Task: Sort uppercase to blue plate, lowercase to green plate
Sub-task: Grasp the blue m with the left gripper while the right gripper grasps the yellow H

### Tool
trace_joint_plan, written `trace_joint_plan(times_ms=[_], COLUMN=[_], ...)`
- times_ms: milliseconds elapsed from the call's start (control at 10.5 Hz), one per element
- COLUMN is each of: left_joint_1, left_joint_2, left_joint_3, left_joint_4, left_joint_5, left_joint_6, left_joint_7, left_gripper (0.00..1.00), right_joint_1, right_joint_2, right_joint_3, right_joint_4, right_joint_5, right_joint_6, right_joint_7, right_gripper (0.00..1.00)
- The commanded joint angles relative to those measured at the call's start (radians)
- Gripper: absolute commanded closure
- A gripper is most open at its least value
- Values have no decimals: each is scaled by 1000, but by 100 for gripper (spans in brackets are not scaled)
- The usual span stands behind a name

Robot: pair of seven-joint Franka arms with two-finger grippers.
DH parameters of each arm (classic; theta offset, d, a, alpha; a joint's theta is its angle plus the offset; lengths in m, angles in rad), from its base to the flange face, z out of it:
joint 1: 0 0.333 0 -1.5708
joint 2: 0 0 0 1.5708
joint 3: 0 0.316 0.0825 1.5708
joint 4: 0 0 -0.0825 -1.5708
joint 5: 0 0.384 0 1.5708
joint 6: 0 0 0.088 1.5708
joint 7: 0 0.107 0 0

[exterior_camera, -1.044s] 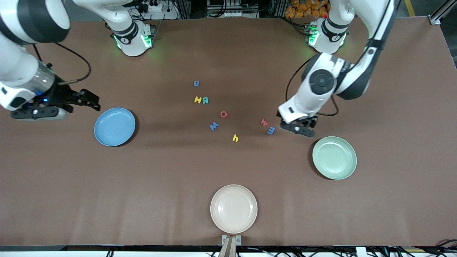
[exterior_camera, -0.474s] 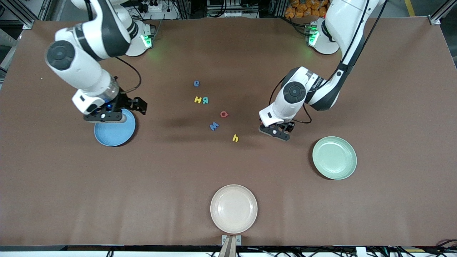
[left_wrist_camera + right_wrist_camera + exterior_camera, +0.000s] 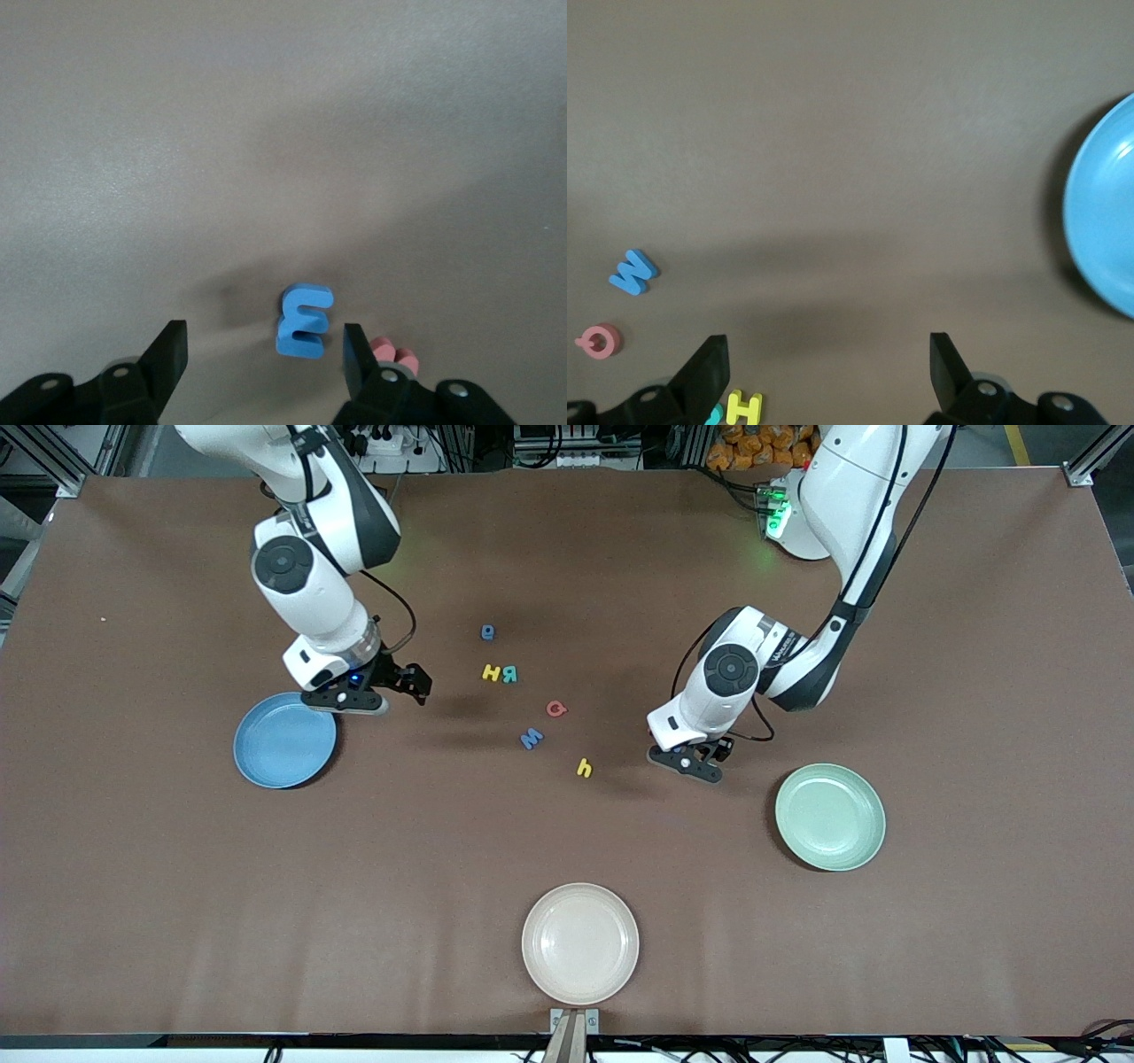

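My left gripper is low over the table with its jaws open around the lowercase blue m, which lies flat close to one finger. The red w lies just outside that finger. In the front view the left gripper hides both letters. My right gripper is open and holds nothing; it hangs by the blue plate's rim. On the table lie yellow H, teal R, red Q, blue M, yellow h and a small blue rounded letter. The green plate holds nothing.
A cream-white plate sits near the table's front edge, nearer to the front camera than all the letters. The right gripper is between the blue plate and the H and R pair.
The right arm swung from its end of the table over the blue plate toward the letters. The left gripper moved over the blue m and red w, came down, and its jaws narrowed.
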Motion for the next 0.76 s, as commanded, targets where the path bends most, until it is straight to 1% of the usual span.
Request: trace_joint_plan(times_ms=[0,285,474,569,664], left_joint_1=[-17,-29,-35,-38,-38], left_joint_2=[12,26,40,41,44], left_joint_3=[14,14,14,14,14], left_joint_4=[11,11,9,9,11], left_joint_5=[30,30,32,32,32], left_joint_6=[10,16,33,36,36], left_joint_7=[-32,-56,-72,-72,-73], left_gripper=[24,24,26,28,28], right_joint_1=[52,176,182,190,205], right_joint_2=[54,139,184,216,238], right_joint_3=[-8,-8,-8,-8,-8], right_joint_4=[-24,-24,-20,-20,-21], right_joint_5=[10,-2,-3,-3,-2], right_joint_6=[70,150,156,191,219], right_joint_7=[122,355,369,369,378], right_gripper=[0,0,0,3,7])
